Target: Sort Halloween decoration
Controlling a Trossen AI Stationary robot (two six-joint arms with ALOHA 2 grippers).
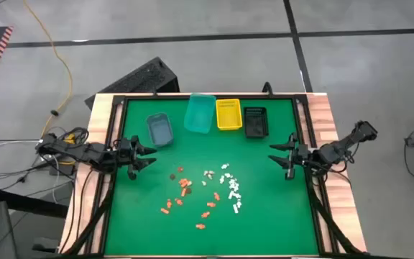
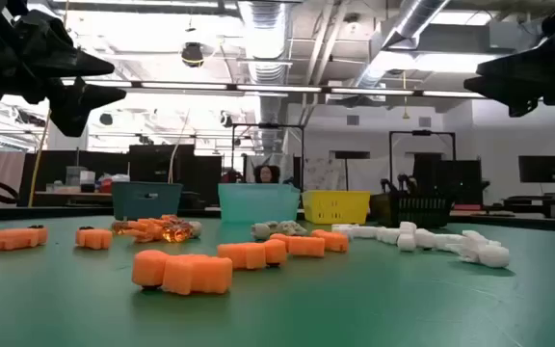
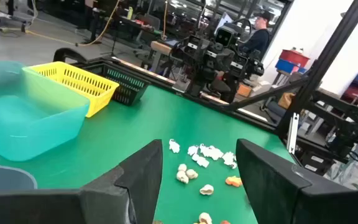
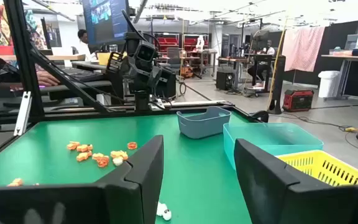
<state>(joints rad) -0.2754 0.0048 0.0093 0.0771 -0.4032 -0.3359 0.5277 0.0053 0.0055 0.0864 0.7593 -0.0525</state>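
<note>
— Where do the pieces lie on the green felt-topped table [image 1: 264, 223]?

— Mid-table: tiny orange plastic figurines [image 1: 185, 193] nearer the left gripper [image 1: 148, 155], small white figurines [image 1: 232, 188] nearer the right gripper [image 1: 277, 157]. Both hover empty, jaws parted.

— Long axes?

— Mixed. The low view shows pieces lying flat; overhead gives only specks.

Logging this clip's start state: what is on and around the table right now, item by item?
Orange pieces: many, orange-red, table's middle, toward the left arm.
White pieces: many, white, beside the orange ones, toward the right arm.
Tan pieces: few, between the two groups.
Bins: four in a row at the far edge: blue, teal, yellow, black.
Table: one, green.
Left tool: open, empty, above the table's left side.
Right tool: open, empty, above the right side.
</note>
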